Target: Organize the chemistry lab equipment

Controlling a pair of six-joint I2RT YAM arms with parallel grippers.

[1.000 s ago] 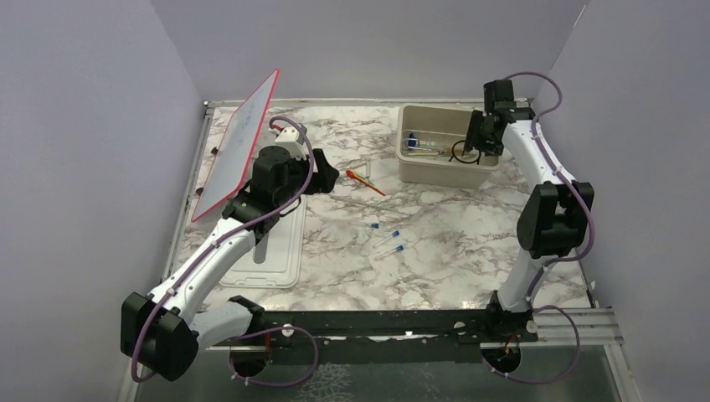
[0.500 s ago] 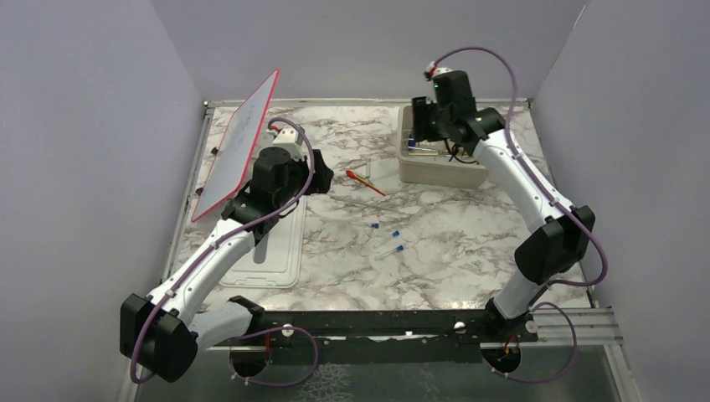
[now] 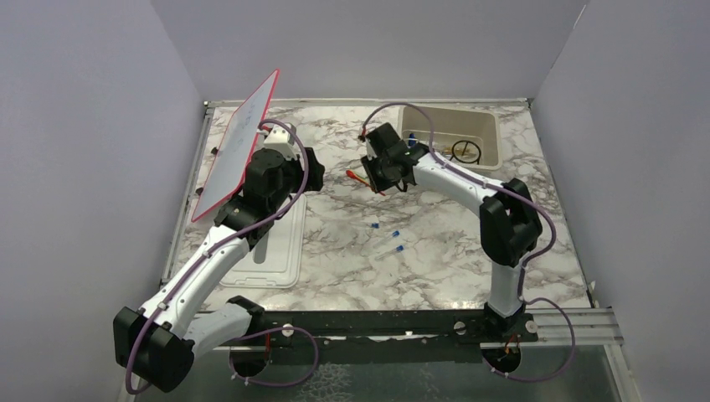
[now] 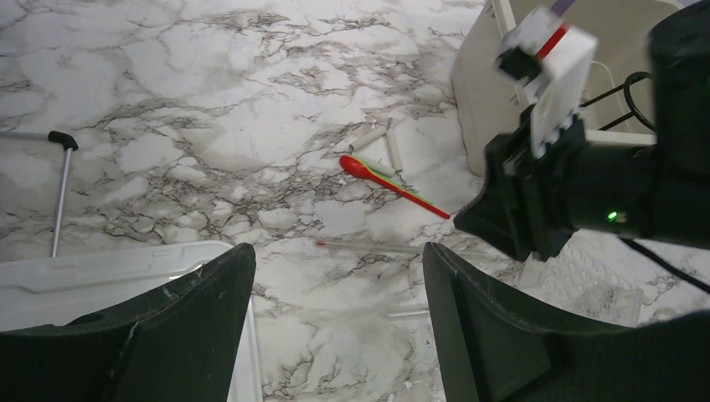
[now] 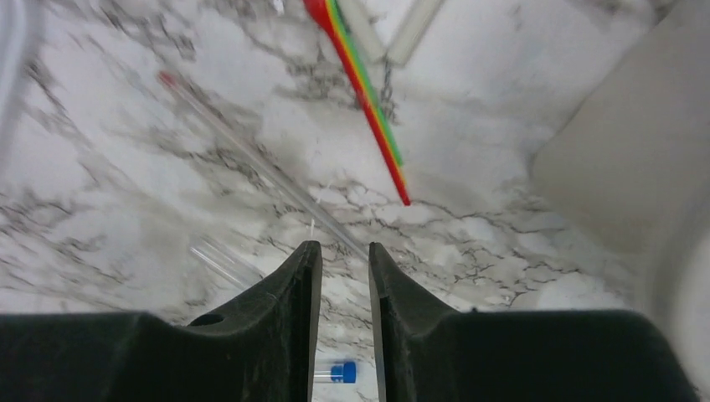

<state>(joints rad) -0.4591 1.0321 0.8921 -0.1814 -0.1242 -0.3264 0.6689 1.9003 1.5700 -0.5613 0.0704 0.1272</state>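
The right gripper [image 3: 378, 172], almost closed and empty, hovers just above the orange-red stick [image 3: 365, 182], which lies on the table [image 3: 469, 234] left of the beige tub [image 3: 494, 134]. It need not open (my judgement) before grasping. The left gripper [image 4: 335, 314] is open.

Three blue-capped tubes [image 3: 387, 239], one orange-red stick [image 3: 365, 182], one tub [image 3: 490, 138].

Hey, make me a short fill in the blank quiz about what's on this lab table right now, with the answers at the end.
1. The black wire ring lies inside the beige ____.
2. The loose tubes on the marble have caps coloured ____.
3. The left claw has its fingers spread ____.
4. The red-framed board leans at the table's ____ edge.

Answers: tub; blue; open; left
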